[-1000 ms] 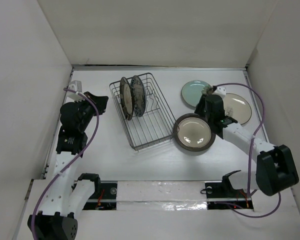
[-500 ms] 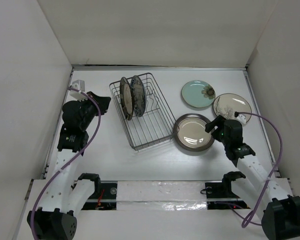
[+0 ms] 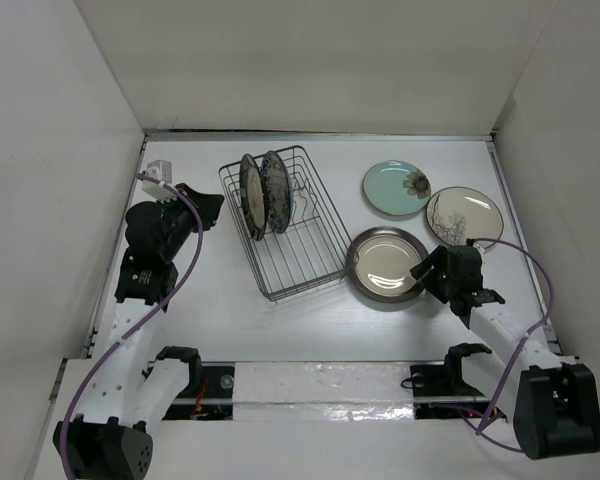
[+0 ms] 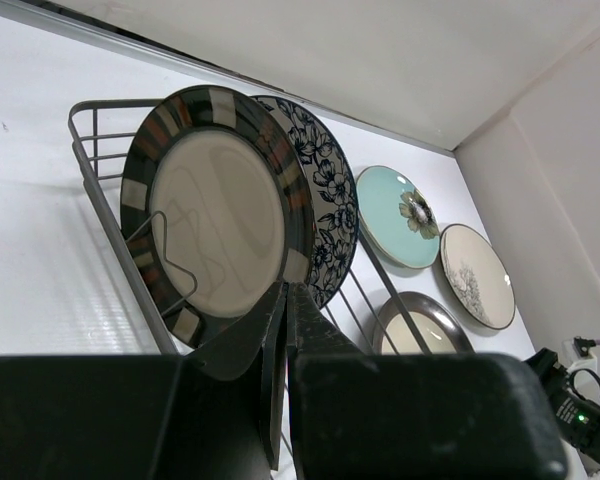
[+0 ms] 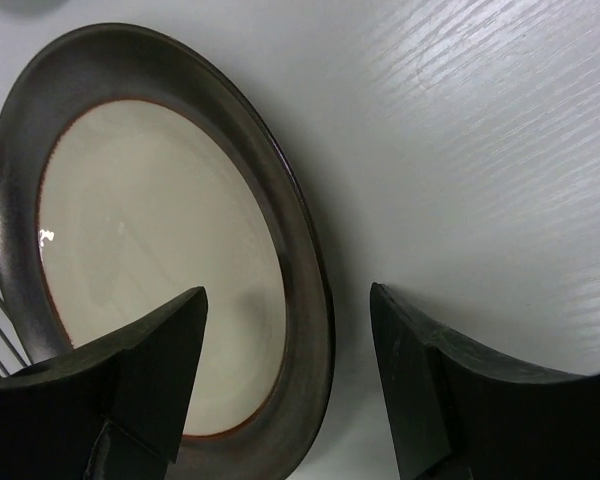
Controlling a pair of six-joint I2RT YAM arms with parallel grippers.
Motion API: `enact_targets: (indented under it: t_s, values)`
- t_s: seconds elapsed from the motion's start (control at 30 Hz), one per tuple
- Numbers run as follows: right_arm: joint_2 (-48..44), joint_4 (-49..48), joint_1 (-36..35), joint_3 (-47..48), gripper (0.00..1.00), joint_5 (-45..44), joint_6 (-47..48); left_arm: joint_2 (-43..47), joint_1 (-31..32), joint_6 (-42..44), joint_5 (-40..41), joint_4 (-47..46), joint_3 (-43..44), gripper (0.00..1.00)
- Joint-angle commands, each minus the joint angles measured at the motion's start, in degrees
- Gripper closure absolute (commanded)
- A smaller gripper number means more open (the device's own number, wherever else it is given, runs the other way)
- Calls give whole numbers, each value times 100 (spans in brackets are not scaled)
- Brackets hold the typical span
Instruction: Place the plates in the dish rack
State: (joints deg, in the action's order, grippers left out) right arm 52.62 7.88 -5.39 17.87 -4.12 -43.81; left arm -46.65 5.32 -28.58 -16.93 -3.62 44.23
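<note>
Nearest us, the right arm (image 3: 500,325) reaches from its base at the table's near edge, bent low, its wrist turned toward the brown-rimmed cream plate (image 3: 385,265). That plate lies on the table just beside the dish rack's (image 3: 305,255) right side. The right fingers (image 5: 145,365) stand wide apart and grip nothing: one hangs over the plate's cream centre, the other over bare table past its rim. The left arm (image 3: 145,260) rises along the left side. Its left fingers (image 4: 305,325) are pressed together around nothing and point toward the rack.

The table (image 3: 230,320) is white, boxed in by plain white walls (image 3: 310,70). In the rack's far end the dark brown plate (image 3: 250,195) and the blue floral plate (image 3: 277,190) stand on edge, side by side. Farther right, the teal plate (image 3: 397,187) and the branch-motif plate (image 3: 465,215) lie flat near each other.

From the left wrist we see the dark plate's cream face and banded rim, which the top view shows only at a slant.
</note>
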Motion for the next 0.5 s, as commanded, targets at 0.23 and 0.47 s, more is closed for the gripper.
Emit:
enact_targets:
  t_s: [0.23, 0.47]
  values:
    - [599, -874, 600, 50, 47, 833, 346, 103, 30, -8, -135, -297, 77, 100]
    - [1188, -1210, 987, 217, 59, 1282, 637, 192, 30, 19, -100, -271, 60, 100]
